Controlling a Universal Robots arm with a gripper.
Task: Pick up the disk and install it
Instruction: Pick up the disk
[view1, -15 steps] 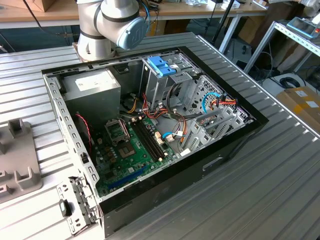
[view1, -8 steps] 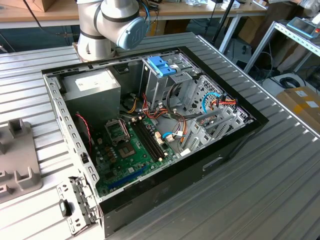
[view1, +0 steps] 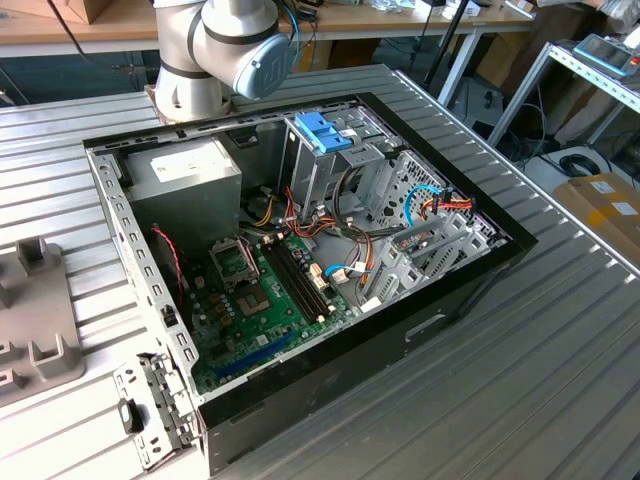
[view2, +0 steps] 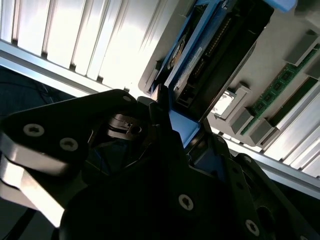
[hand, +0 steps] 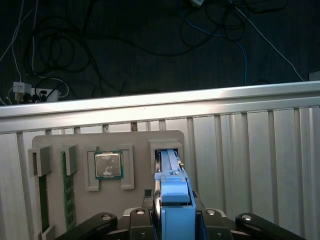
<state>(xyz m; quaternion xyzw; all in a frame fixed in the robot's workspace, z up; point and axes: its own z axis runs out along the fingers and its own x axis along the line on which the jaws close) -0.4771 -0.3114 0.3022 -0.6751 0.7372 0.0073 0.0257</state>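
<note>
Your grey tray (hand: 135, 142) holds a memory stick (hand: 65, 185), a processor chip (hand: 107, 165) and the disk (hand: 169, 160), which stands on edge in its slot. Your gripper (hand: 175, 210) is closed snugly on the disk's blue rail. The open computer case (view1: 420, 330) sits in the middle of the table (view1: 520, 380).

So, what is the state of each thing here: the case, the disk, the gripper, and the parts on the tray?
computer case, open, lying on its side with the inside showing.
disk, standing on edge in a slot of the grey tray, not yet in the case.
gripper, at the disk's near end; closed on its blue rail.
processor chip, lying flat in its tray recess.
memory stick, sitting in its tray slot.
</note>
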